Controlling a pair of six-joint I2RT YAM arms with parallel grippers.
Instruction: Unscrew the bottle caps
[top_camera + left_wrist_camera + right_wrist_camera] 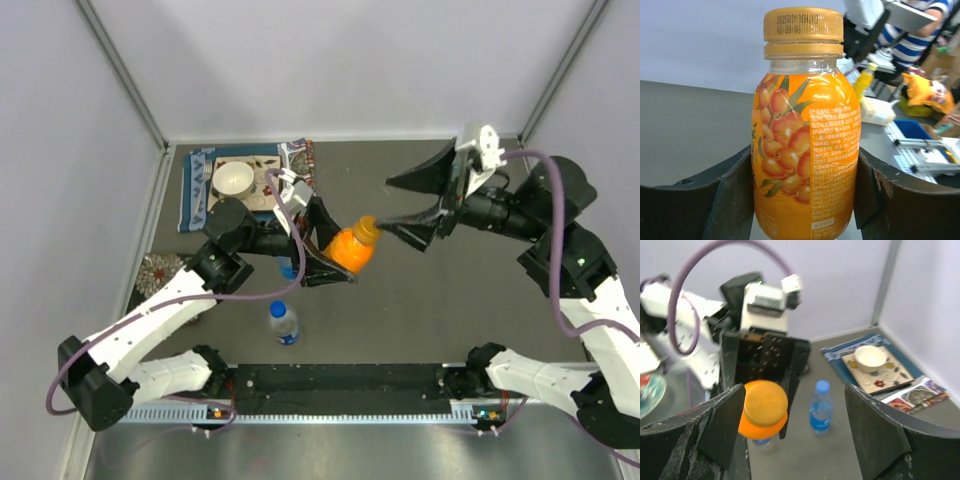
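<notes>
While my left gripper [805,197] clamps the orange bottle [807,150], my right gripper [792,395] stands open, the orange cap [765,402] near one finger; I should centre, close squarely, twist.

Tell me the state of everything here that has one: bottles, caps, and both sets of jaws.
orange bottle: held tilted in the left gripper
orange cap: on the neck
left gripper: jaws shut on the orange bottle
right gripper: jaws open, the orange cap just off the tip of one finger
blue-capped bottle: upright on the table, cap on
half-hidden bottle: mostly covered by the left arm, cannot tell
</notes>
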